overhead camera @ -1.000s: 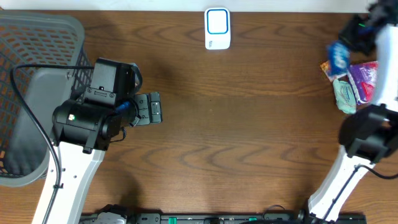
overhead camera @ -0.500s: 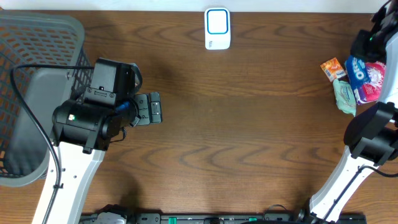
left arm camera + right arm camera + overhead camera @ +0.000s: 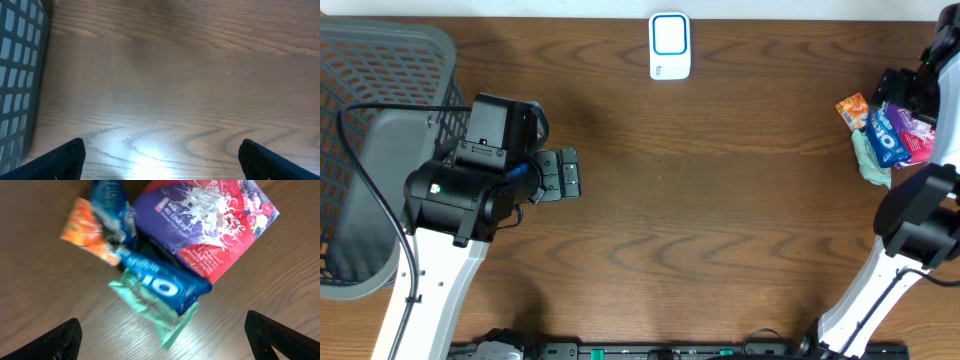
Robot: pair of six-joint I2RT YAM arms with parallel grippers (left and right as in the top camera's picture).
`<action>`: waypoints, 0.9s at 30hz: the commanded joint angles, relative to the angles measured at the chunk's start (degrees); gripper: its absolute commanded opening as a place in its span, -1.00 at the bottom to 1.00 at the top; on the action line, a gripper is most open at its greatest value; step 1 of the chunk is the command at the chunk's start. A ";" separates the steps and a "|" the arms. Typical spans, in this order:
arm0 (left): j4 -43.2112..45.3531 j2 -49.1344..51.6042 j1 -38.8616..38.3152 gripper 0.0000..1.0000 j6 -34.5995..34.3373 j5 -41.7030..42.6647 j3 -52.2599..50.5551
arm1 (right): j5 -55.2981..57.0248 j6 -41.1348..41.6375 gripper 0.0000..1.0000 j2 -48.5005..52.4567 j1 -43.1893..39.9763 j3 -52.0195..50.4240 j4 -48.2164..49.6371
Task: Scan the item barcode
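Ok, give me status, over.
Left end effector open, over bare table by basket. Right end effector open above snack pile, holding nothing. Blue packet on pile, not at scanner. Nothing between them.

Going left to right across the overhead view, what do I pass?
grey basket → left end effector → white scanner → orange packet → blue cookie pack
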 commanded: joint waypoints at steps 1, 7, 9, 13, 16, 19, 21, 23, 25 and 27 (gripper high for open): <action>-0.17 0.07 0.28 0.96 0.37 -0.74 0.07 | -8.17 4.35 0.99 -11.61 0.28 3.19 -0.87; -0.17 0.07 0.28 0.96 0.37 -0.74 0.07 | -16.37 4.37 0.99 -24.74 0.31 3.17 -6.32; -0.17 0.07 0.28 0.96 0.37 -0.74 0.07 | -17.53 4.37 0.99 -29.24 0.42 3.17 -9.14; -0.20 0.07 0.28 0.96 0.37 -0.72 0.07 | -18.01 4.22 0.99 -36.41 1.42 3.15 -15.47; -0.17 0.07 0.28 0.96 0.37 -0.72 0.07 | -18.03 3.30 0.99 -40.39 2.34 3.10 -19.76; -0.17 0.07 0.28 0.96 0.37 -0.74 0.07 | -17.81 0.68 0.99 -45.16 4.02 0.28 -19.93; -0.20 0.07 0.28 0.96 0.37 -0.74 0.07 | -17.59 0.68 0.98 -49.20 5.14 -3.45 -19.96; -0.17 0.07 0.28 0.96 0.35 -0.74 0.07 | -17.59 0.68 0.99 -53.86 5.73 -8.31 -19.80; -0.17 0.07 0.28 0.96 0.37 -0.74 0.07 | -17.88 0.98 0.98 -58.99 5.86 -14.01 -19.06; -0.20 0.07 0.28 0.96 0.37 -0.72 0.07 | -17.90 1.57 0.99 -63.19 5.86 -18.62 -18.56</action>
